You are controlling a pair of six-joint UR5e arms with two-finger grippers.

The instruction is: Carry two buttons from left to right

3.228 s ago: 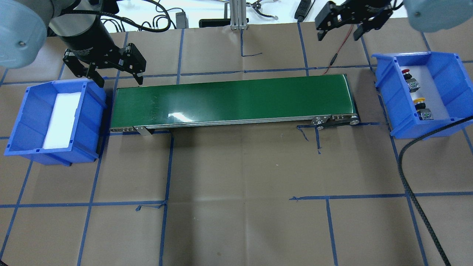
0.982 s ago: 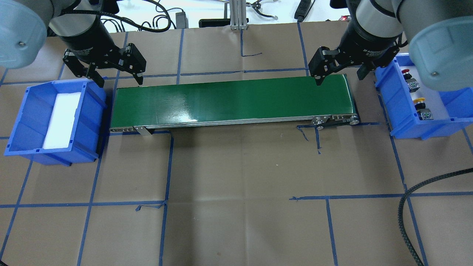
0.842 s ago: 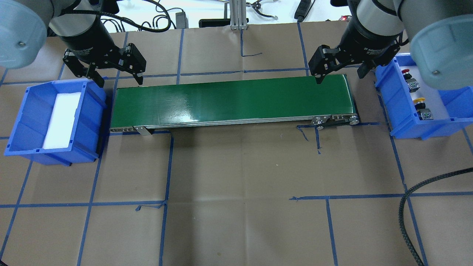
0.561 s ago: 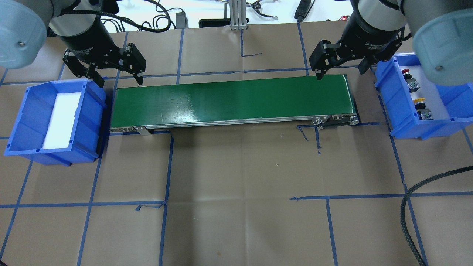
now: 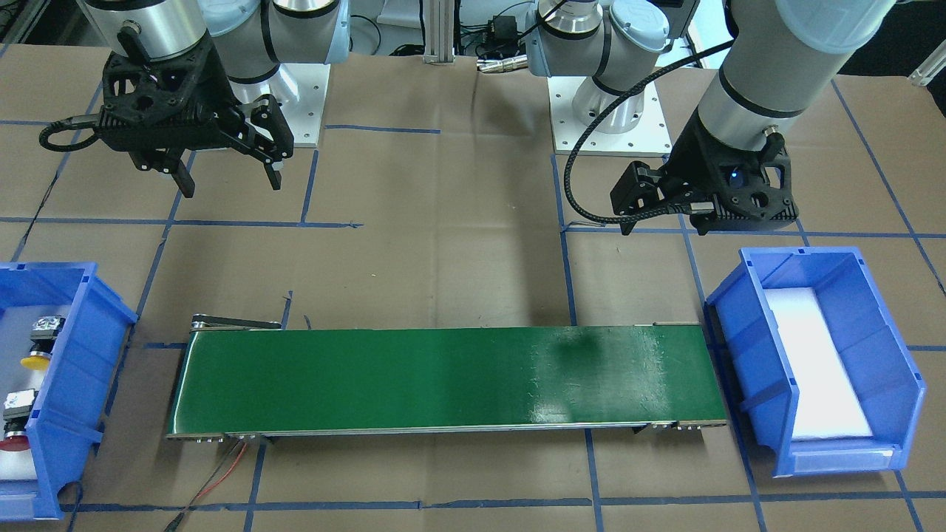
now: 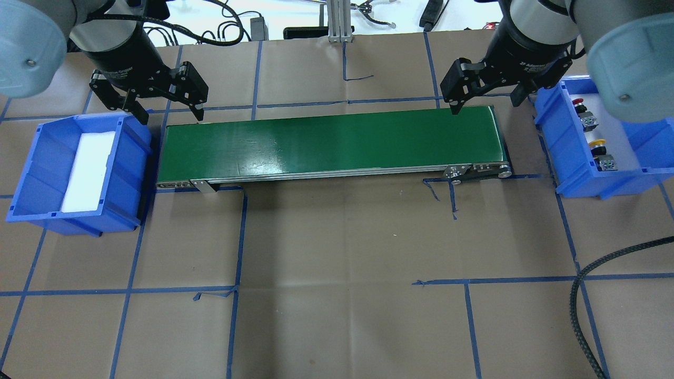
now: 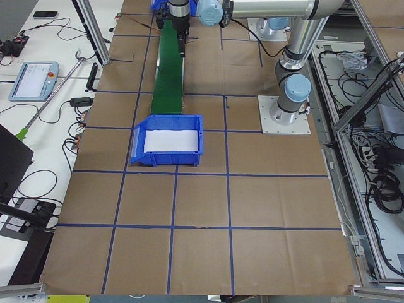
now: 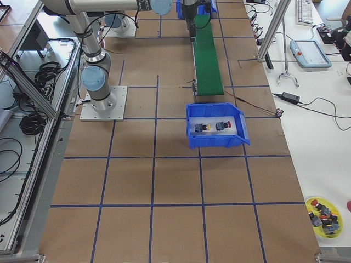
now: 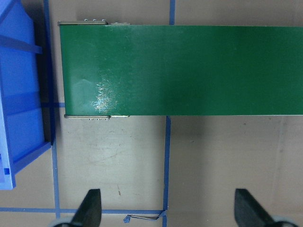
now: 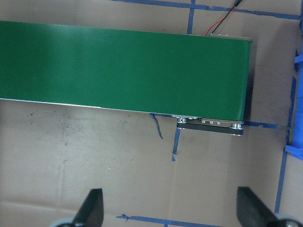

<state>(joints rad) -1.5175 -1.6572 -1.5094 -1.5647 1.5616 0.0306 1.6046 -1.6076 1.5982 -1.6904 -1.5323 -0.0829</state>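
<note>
Okay, both small push-button switches sit in the blue plastic bin on the robot's right (image 6: pixel 552 138), on its pale floor. The red-capped button (image 6: pixel 583 111) lies farther from the robot and the yellow mushroom-capped button (image 6: pixel 601 153) lies nearer. They are close but apart, each on its side with a black body and a grey-green terminal block. The front-facing view shows the same pair at its left edge, yellow one (image 5: pixel 35 360) above red one (image 5: pixel 12 442). The right side view shows both in the bin too, though too small for detail. A long green conveyor belt (image 6: pixel 331 145) runs between that bin and the matching blue plastic bin on the robot's left (image 6: pixel 132 152), which holds a white foam pad (image 6: pixel 87 171). The left gripper (image 6: pixel 171 114) hovers raised off the brown paper-covered table (image 6: pixel 342 252), near the belt's left end and the left bin's corner. Its fingers are spread wide, and its wrist camera shows both fingertips (image 9: pixel 91 208) over bare paper on the robot's side of the belt. The right gripper (image 6: pixel 484 104) hovers raised by the belt's right end, just beside the right bin, fingers likewise wide apart. Its fingertips (image 10: pixel 93 208) are over paper on the robot's side of the belt. A black ribbed cable (image 6: pixel 578 300) curls across the table's right corner nearest the robot.
</note>
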